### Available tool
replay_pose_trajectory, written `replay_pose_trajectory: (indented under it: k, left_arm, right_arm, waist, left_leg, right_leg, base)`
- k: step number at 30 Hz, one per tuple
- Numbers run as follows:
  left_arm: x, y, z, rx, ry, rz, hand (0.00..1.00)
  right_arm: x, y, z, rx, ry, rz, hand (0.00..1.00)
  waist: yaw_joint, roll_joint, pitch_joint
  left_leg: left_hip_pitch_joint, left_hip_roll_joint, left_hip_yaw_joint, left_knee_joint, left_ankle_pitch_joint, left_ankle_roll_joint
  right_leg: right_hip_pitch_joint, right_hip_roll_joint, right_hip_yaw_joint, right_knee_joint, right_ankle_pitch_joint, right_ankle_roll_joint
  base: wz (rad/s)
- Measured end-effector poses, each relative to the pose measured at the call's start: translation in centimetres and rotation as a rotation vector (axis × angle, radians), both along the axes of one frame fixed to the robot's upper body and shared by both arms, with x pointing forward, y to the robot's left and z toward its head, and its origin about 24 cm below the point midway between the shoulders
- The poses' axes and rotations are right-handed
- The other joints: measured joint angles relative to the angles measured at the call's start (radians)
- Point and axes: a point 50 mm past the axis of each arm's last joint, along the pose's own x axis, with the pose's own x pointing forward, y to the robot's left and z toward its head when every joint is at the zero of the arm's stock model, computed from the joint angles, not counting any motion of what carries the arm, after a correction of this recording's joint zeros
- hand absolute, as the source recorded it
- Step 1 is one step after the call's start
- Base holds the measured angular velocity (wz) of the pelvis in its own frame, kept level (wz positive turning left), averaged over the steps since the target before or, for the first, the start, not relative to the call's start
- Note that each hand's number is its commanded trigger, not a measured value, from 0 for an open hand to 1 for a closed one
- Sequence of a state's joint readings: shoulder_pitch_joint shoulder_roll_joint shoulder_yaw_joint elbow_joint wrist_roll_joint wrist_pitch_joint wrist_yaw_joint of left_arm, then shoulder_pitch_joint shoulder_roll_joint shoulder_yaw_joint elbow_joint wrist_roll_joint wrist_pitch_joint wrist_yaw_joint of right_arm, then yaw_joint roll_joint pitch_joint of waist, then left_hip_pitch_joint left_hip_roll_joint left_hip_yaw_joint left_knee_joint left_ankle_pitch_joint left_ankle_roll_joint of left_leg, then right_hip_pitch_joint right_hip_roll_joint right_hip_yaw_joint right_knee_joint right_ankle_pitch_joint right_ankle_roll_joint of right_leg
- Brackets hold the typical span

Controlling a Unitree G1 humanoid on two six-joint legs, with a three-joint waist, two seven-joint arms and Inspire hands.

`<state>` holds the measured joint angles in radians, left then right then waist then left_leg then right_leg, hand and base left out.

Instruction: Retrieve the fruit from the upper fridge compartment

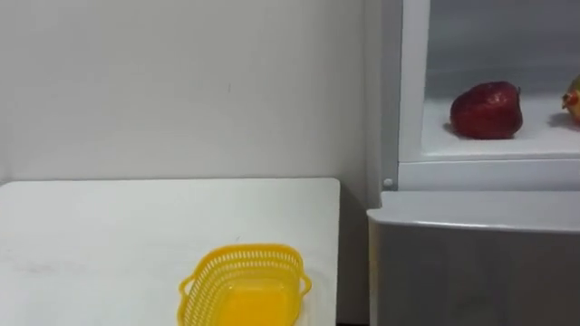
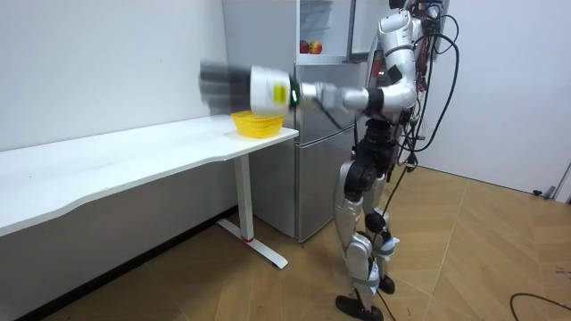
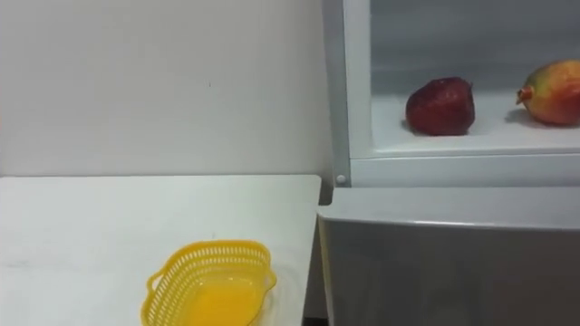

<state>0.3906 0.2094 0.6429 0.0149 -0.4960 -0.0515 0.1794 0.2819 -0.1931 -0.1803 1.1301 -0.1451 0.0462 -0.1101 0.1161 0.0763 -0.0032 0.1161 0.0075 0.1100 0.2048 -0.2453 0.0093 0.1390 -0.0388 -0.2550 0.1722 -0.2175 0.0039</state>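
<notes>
Room view showed the left robot hand (image 2: 223, 85) blurred beside the fridge (image 2: 308, 178), its grip unclear. The red fruit (image 3: 439, 106) lay high inside the fridge, the basket (image 3: 217, 246) alongside presumably for receiving it.

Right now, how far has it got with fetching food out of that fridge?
Done: the upper fridge stands open. In hand: the robot stands before it, left hand raised, too blurred to read. Left: the red fruit and the orange-green fruit sit on its shelf; the yellow basket on the table holds nothing.
</notes>
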Motion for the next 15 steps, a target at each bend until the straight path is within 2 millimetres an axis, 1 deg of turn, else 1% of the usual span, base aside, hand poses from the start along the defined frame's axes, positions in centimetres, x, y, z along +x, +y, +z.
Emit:
replay_pose_trajectory:
  k: [2, 3, 4, 5, 6, 7, 8, 9, 10, 11, 12, 13, 14, 15]
  left_arm:
    - [-3.9, 0.2, -6.1, -0.257, 0.131, 0.164, 0.0]
    - [-5.0, 0.0, -7.6, -0.323, 0.167, 0.209, 0.0]
    - [-7.3, -0.7, -10.3, -0.441, 0.241, 0.295, 0.0]
    - [-9.5, -1.8, -12.4, -0.541, 0.306, 0.374, 0.0]
    - [-10.4, -2.3, -13.2, -0.579, 0.332, 0.408, 0.0]
    - [-12.2, -3.3, -14.4, -0.645, 0.378, 0.47, 0.0]
    - [-13.3, -4.2, -15.3, -0.702, 0.406, 0.513, 0.0]
    - [-13.7, -4.7, -15.6, -0.719, 0.425, 0.517, 0.0]
    - [-14.1, -5.6, -16.3, -0.747, 0.481, 0.501, 0.0]
    - [-14.4, -6.6, -17.0, -0.776, 0.534, 0.477, 0.0]
    - [-14.4, -7.0, -17.3, -0.786, 0.563, 0.46, 0.0]
    - [-14.8, -7.8, -17.8, -0.794, 0.637, 0.417, 0.0]
    - [-14.5, -8.6, -18.2, -0.796, 0.686, 0.356, 0.0]
    - [-14.4, -9.0, -18.4, -0.796, 0.708, 0.327, 0.0]
  right_arm:
    - [-0.2, 0.1, 0.0, 0.014, 0.005, 0.0, 0.0]
    - [-0.2, 0.1, -0.1, 0.02, 0.006, 0.001, 0.0]
    - [-0.4, 0.2, -0.1, 0.031, 0.013, 0.001, 0.0]
    - [-0.5, 0.3, -0.1, 0.042, 0.021, 0.0, 0.0]
    - [-0.6, 0.4, -0.2, 0.045, 0.024, -0.001, 0.0]
    - [-0.7, 0.4, -0.2, 0.049, 0.032, -0.005, 0.0]
    - [-0.6, 0.4, -0.3, 0.049, 0.032, -0.004, 0.0]
    - [-0.5, 0.4, -0.2, 0.048, 0.031, 0.0, 0.0]
    - [-0.1, 0.3, -0.2, 0.046, 0.024, 0.009, 0.0]
    - [-0.1, 0.3, -0.3, 0.046, 0.028, 0.009, 0.0]
    - [0.0, 0.4, -0.3, 0.048, 0.029, 0.01, 0.0]
    - [-0.2, 0.5, -0.4, 0.056, 0.032, 0.007, 0.0]
    - [-0.3, 0.7, -0.4, 0.064, 0.034, 0.001, 0.0]
    - [-0.2, 0.7, -0.4, 0.066, 0.032, 0.0, 0.0]
  waist:
    - [0.0, -0.009, -0.0041]
    - [-0.001, -0.012, -0.0039]
    - [-0.002, -0.014, -0.0058]
    - [0.001, -0.022, -0.0052]
    - [0.002, -0.023, -0.0056]
    - [0.006, -0.034, -0.002]
    - [0.007, -0.041, 0.0017]
    - [0.006, -0.045, 0.004]
    - [-0.001, -0.047, 0.0069]
    - [-0.006, -0.045, 0.0062]
    - [-0.007, -0.044, 0.0057]
    - [-0.008, -0.048, 0.0111]
    - [-0.018, -0.044, 0.0097]
    - [-0.026, -0.042, 0.0096]
  left_leg:
    - [0.003, -0.003, -0.003, -0.002, 0.0, 0.0]
    - [0.002, -0.003, -0.004, -0.001, 0.0, 0.0]
    - [0.003, -0.004, -0.004, -0.001, 0.0, 0.0]
    - [0.007, -0.004, -0.004, -0.001, 0.0, 0.0]
    - [0.01, -0.004, -0.004, -0.001, 0.0, 0.0]
    - [0.015, -0.004, -0.004, -0.003, -0.001, 0.0]
    - [0.016, -0.004, -0.004, -0.003, -0.001, 0.001]
    - [0.014, -0.004, -0.004, -0.003, -0.001, 0.001]
    - [0.007, -0.003, -0.007, -0.004, -0.001, 0.001]
    - [0.004, 0.0, -0.007, -0.003, -0.002, 0.003]
    - [0.006, 0.0, -0.008, -0.004, -0.002, 0.003]
    - [0.013, -0.001, -0.008, -0.006, -0.003, 0.004]
    - [0.015, -0.003, -0.007, -0.006, -0.005, 0.006]
    - [0.015, -0.003, -0.008, -0.006, -0.005, 0.006]
  right_leg:
    - [-0.002, -0.01, 0.004, 0.01, -0.009, 0.003]
    - [-0.003, -0.012, 0.003, 0.017, -0.013, 0.004]
    - [-0.003, -0.011, 0.003, 0.015, -0.014, 0.005]
    - [0.0, -0.01, 0.006, 0.013, -0.014, 0.005]
    - [0.003, -0.01, 0.006, 0.013, -0.014, 0.005]
    - [0.005, -0.012, 0.007, 0.012, -0.015, 0.006]
    - [0.007, -0.013, 0.006, 0.01, -0.015, 0.006]
    - [0.007, -0.013, 0.004, 0.01, -0.015, 0.006]
    - [0.006, -0.012, 0.002, 0.01, -0.015, 0.006]
    - [0.005, -0.012, 0.002, 0.011, -0.015, 0.006]
    - [0.006, -0.012, 0.002, 0.012, -0.014, 0.006]
    - [0.013, -0.011, 0.003, 0.013, -0.014, 0.006]
    - [0.018, -0.011, 0.003, 0.013, -0.015, 0.006]
    - [0.018, -0.011, 0.003, 0.013, -0.015, 0.006]
  base:
    - [0.04]
    - [0.03]
    - [0.0]
    - [0.0]
    - [0.0]
    - [0.0]
    - [0.0]
    - [0.09]
    - [0.11]
    - [0.09]
    - [0.0]
    - [0.0]
    - [0.0]
    - [0.0]
